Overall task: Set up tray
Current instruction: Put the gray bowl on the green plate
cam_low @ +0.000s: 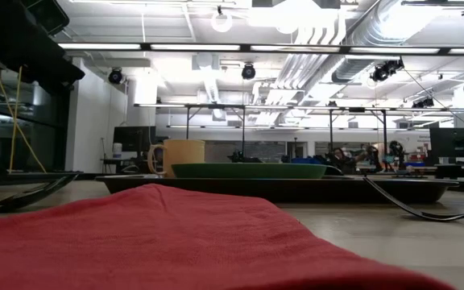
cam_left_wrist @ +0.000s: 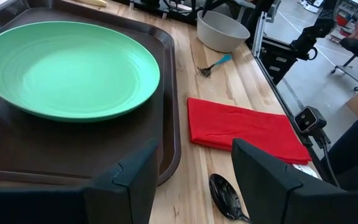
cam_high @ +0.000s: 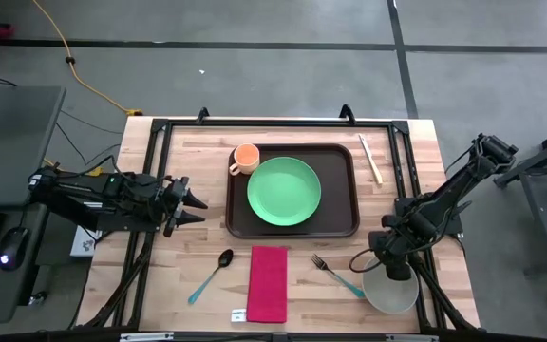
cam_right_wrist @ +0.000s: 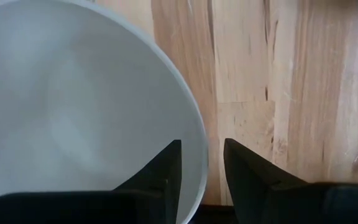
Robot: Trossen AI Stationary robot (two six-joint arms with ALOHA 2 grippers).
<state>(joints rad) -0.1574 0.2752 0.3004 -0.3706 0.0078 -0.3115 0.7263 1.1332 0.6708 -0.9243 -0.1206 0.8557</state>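
White bowl (cam_high: 391, 290), lower right: our right gripper (cam_right_wrist: 202, 163) straddles its rim, fingers apart, to lift it trayward; left gripper (cam_high: 198, 206) waits open.

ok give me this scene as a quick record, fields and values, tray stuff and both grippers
tray: dark brown, centre of table
on tray: green plate, orange cup
off tray: red napkin, spoon, fork, white bowl, chopsticks
left gripper: open, beside the tray's left edge, holding nothing
right gripper: open, fingers astride the bowl's rim
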